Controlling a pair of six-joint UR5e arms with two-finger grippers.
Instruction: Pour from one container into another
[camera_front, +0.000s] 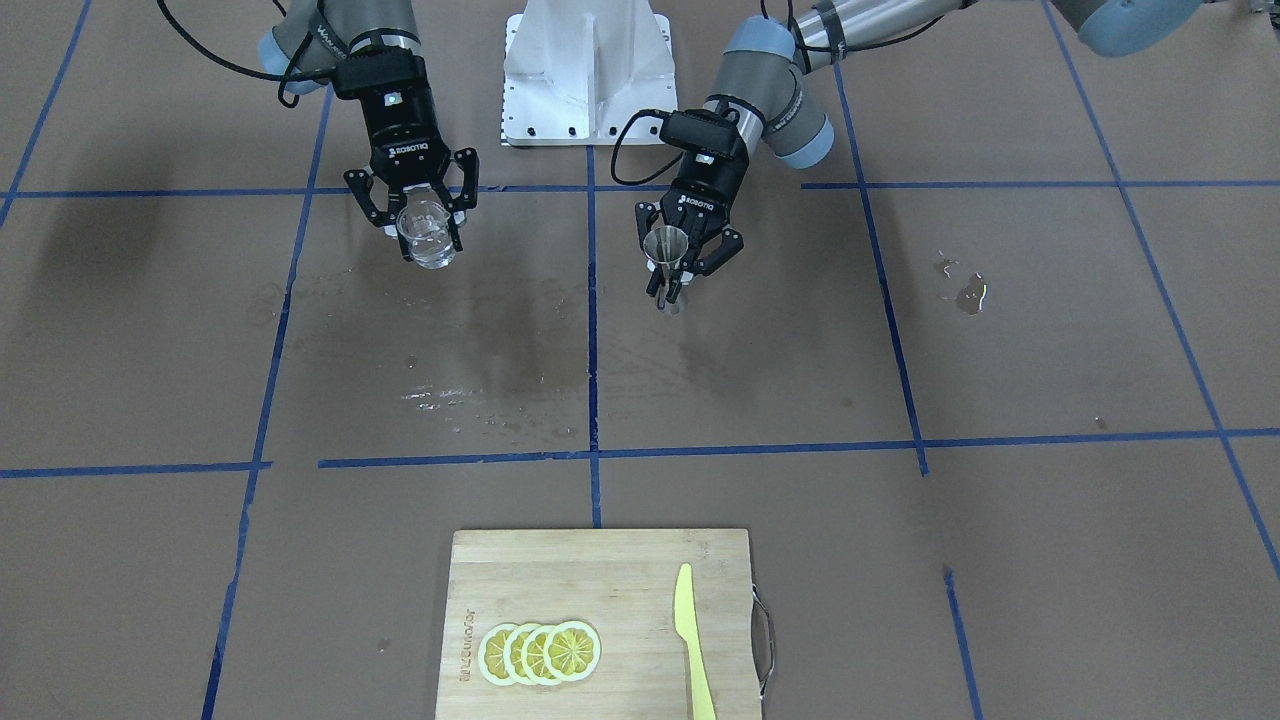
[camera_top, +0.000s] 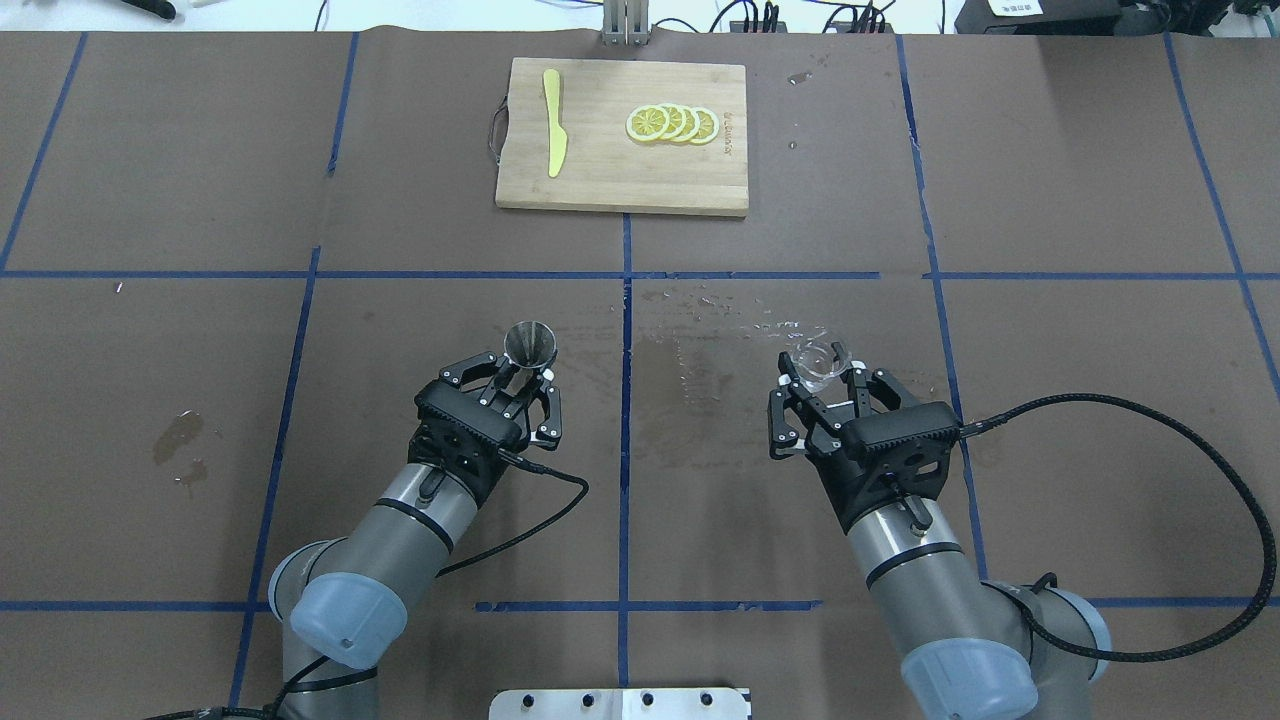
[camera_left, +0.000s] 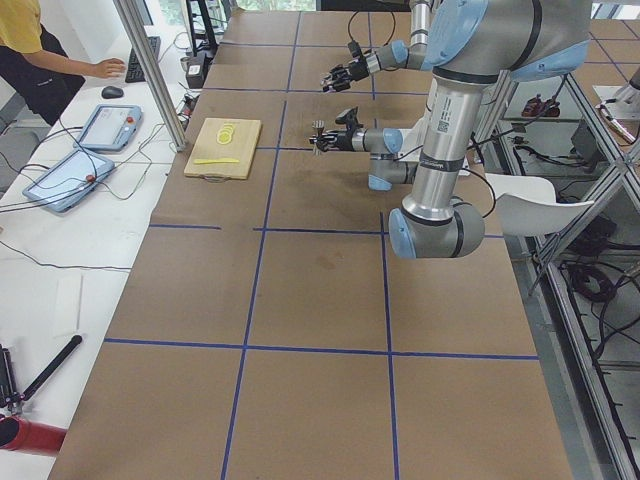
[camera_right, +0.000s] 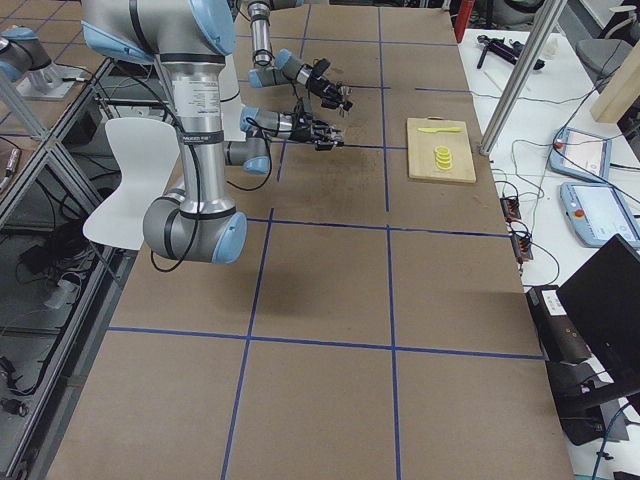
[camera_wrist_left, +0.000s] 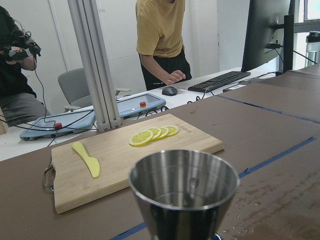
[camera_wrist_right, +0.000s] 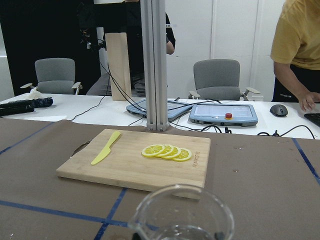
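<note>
My left gripper (camera_top: 517, 380) is shut on the narrow waist of the silver jigger (camera_top: 529, 345), which stands upright with its open cone facing up. The jigger (camera_wrist_left: 185, 200) fills the lower middle of the left wrist view. My right gripper (camera_top: 822, 385) is shut on the clear glass cup (camera_top: 822, 362), also upright, with a little clear liquid at its bottom. The rim and upper part of the cup (camera_wrist_right: 182, 212) show in the right wrist view. In the front-facing view the cup (camera_front: 425, 235) is at the left and the jigger (camera_front: 665, 245) at the right, about a quarter of the frame's width apart.
A wooden cutting board (camera_top: 620, 180) lies at the table's far side, with lemon slices (camera_top: 672, 123) and a yellow knife (camera_top: 554, 135) on it. Wet patches (camera_top: 700, 330) mark the table between the grippers. A person (camera_wrist_left: 162, 40) stands at a desk beyond the table.
</note>
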